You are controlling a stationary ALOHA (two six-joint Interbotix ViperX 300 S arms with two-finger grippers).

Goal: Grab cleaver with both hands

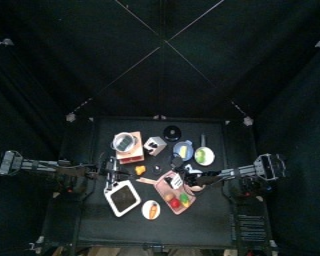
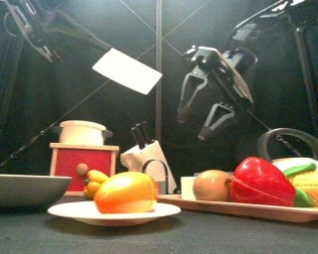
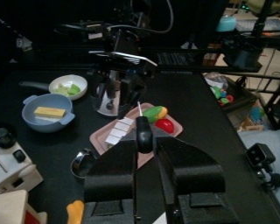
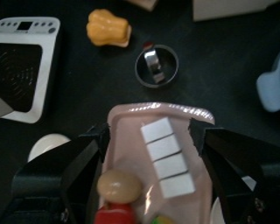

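cleaver (image 2: 127, 70): handle hidden | left gripper (image 3: 140, 140): fingertips blurred | plate (image 2: 115, 214): contents blurred

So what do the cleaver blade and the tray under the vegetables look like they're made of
The cleaver blade looks like matte white plastic, not steel: flat, pale, no shine or reflections, though I can't be sure. The tray seems to be smooth pink plastic; its raised rim catches a soft glossy highlight.

pretty tight down on the worktop (image 1: 89, 205), everything's bunched in the middle from the knife block (image 2: 146, 159) at 12 o'clock to the pink tray (image 4: 166, 131) at 5, so the real free room is the bare strip at 6
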